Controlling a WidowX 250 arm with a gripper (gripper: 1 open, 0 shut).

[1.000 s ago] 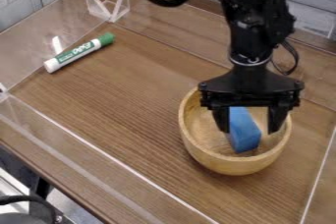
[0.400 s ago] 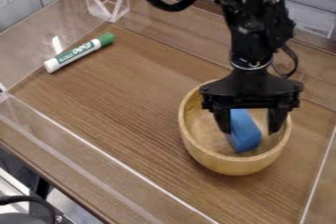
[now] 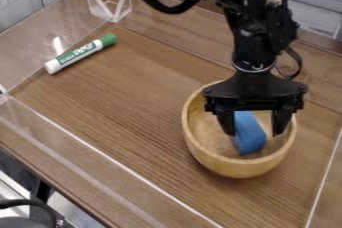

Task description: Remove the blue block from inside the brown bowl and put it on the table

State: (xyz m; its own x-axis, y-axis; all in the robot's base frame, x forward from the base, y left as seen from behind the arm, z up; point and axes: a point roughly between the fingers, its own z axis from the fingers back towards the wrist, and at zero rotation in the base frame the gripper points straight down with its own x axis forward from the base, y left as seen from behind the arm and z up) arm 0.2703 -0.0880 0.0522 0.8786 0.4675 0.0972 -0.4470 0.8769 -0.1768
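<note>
The brown bowl sits near the front right of the surface. The blue block lies inside it, between the spread-wide fingers of the end effector, which grips nothing. Farther back left lies a green-and-white marker.

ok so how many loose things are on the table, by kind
blocks: 1, the blue block, inside the bowl
bowls: 1, the brown bowl
markers: 1, the green-and-white marker, lying on the table
total: 3
</note>
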